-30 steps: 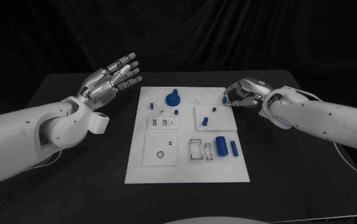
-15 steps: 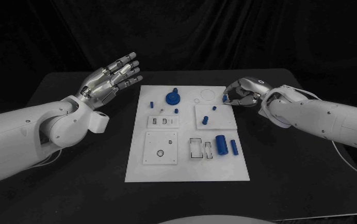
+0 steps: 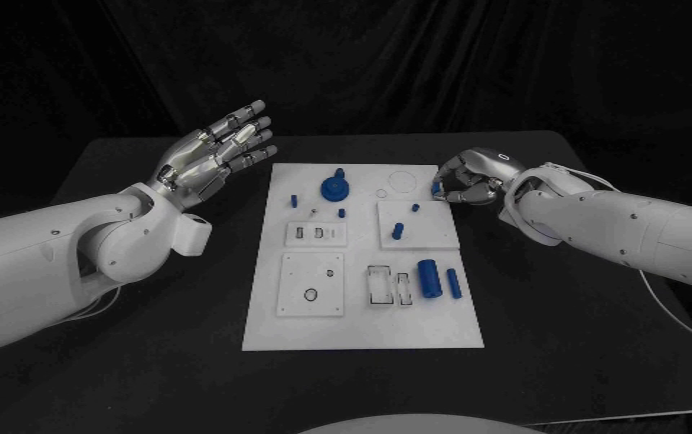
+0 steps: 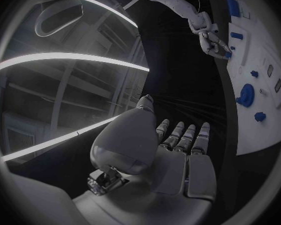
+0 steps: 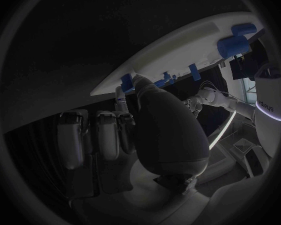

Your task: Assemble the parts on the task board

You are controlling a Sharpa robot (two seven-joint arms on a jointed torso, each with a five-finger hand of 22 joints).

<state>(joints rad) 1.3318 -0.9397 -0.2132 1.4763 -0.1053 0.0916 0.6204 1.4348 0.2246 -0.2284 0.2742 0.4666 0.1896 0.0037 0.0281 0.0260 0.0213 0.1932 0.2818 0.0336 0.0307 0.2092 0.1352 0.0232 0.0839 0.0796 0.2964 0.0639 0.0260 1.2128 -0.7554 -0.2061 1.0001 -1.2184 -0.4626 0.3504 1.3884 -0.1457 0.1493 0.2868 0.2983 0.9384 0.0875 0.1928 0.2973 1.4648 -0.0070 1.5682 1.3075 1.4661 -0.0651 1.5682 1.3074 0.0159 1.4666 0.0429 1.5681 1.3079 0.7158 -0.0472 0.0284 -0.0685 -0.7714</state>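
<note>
The white task board point(image 3: 361, 319) lies in the middle of the black table. On it are a round blue knob point(image 3: 335, 190), several small blue pegs point(image 3: 398, 234), a blue cylinder point(image 3: 428, 278) and a blue bar point(image 3: 453, 286). My right hand point(image 3: 476, 178) hovers at the board's far right edge and pinches a small blue peg point(image 3: 437, 190) between thumb and fingertips. The right wrist view has that peg point(image 5: 127, 80) just above the thumb, against the board's edge point(image 5: 178, 55). My left hand point(image 3: 216, 154) is raised left of the board, fingers spread, holding nothing.
Grey recessed plates point(image 3: 315, 287) and slotted sockets point(image 3: 379, 289) sit on the board's near half. Bare black tabletop point(image 3: 577, 344) surrounds the board. In the left wrist view the board point(image 4: 256, 92) runs past my left hand point(image 4: 172, 155), with the right hand point(image 4: 212, 40) beyond.
My right hand has stayed in place with the small peg in its pinch. The left hand has not moved.
</note>
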